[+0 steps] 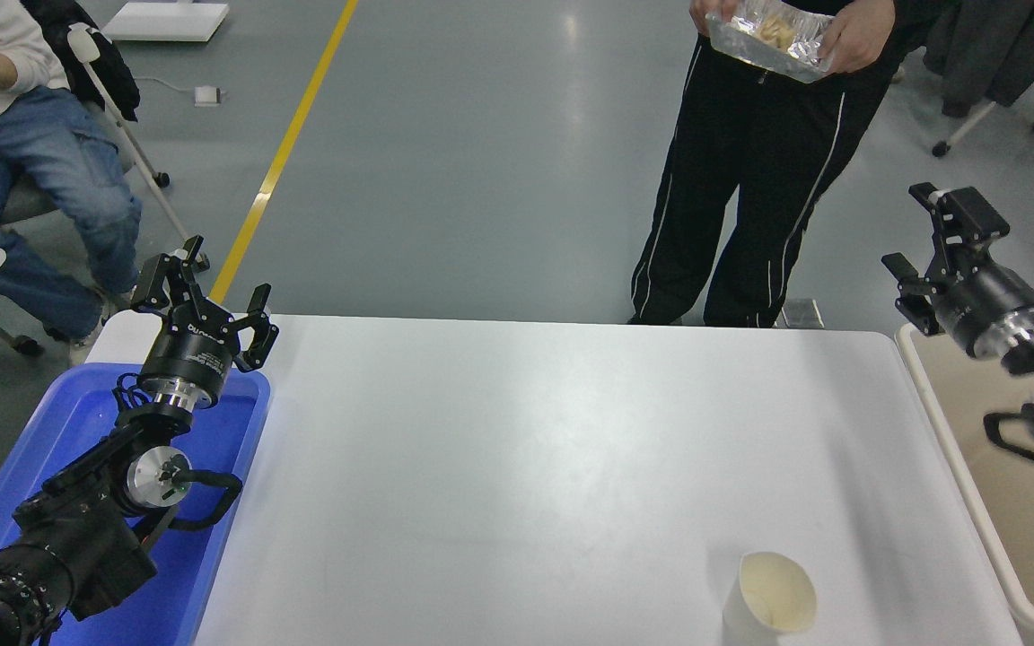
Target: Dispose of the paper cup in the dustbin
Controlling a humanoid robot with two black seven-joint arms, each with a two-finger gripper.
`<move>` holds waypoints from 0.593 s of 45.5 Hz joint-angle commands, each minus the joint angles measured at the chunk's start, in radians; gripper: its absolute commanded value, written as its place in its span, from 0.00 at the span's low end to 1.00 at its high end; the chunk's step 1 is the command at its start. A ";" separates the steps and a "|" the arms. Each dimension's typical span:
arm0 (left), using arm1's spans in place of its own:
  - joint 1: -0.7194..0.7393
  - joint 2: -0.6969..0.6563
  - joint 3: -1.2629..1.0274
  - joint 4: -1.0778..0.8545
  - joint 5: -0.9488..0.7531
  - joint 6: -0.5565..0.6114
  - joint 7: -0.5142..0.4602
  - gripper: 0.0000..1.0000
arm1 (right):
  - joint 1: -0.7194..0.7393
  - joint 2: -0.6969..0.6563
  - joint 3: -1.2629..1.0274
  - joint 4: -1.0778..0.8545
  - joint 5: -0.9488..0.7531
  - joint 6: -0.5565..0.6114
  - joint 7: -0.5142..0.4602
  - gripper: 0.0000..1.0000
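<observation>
The paper cup [769,597] stands upright near the table's front edge, right of centre, its cream inside showing. The dustbin [966,502] stands off the table's right edge, beige with a thick off-white rim. My right gripper [925,235] is open and empty, raised above the bin's far end, well back and to the right of the cup. My left gripper [203,292] is open and empty, parked over the blue tray at the lower left.
A blue plastic tray [239,431] lies under the left arm. A person stands at the table's far side holding a crinkled foil food tray [773,40]. Another person sits at the top left. The white table [526,467] holds only the cup.
</observation>
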 commanded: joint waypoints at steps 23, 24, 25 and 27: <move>0.000 0.000 0.002 -0.001 0.000 0.000 0.000 1.00 | 0.448 -0.250 -0.671 0.685 -0.944 0.129 0.000 0.99; 0.000 0.000 0.000 -0.001 0.000 0.000 0.000 1.00 | 0.445 -0.252 -0.691 0.685 -0.972 0.129 0.001 0.99; 0.000 0.000 0.000 -0.001 0.000 0.000 0.000 1.00 | 0.439 -0.252 -0.706 0.685 -0.995 0.127 0.001 0.99; 0.000 0.000 0.002 -0.001 0.000 0.000 0.000 1.00 | 0.430 -0.253 -0.740 0.682 -1.030 0.126 0.001 0.99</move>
